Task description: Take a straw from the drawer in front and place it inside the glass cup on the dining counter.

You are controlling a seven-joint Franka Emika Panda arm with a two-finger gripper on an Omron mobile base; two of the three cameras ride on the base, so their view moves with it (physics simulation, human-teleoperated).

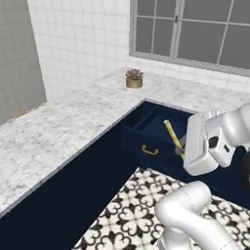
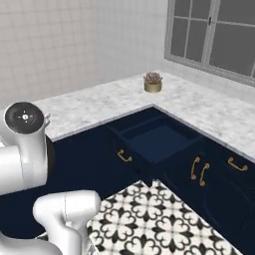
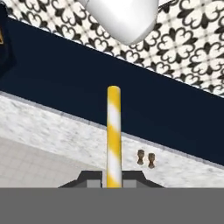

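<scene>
Left base view: the gripper (image 1: 179,146) holds the straw (image 1: 172,133) tilted above the open drawer (image 1: 155,128). Right base view: the drawer (image 2: 158,142) stands pulled out under the marble counter (image 2: 89,107). Hand view: the jaws pinch the yellow-and-white striped straw (image 3: 113,133), which points away from the hand.

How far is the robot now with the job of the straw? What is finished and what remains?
Done: the drawer stands open and the straw is out of it. In hand: the gripper is shut on the straw, raised above the drawer in the left base view. Left: carrying it to the dining counter and dropping it into the glass cup.
</scene>
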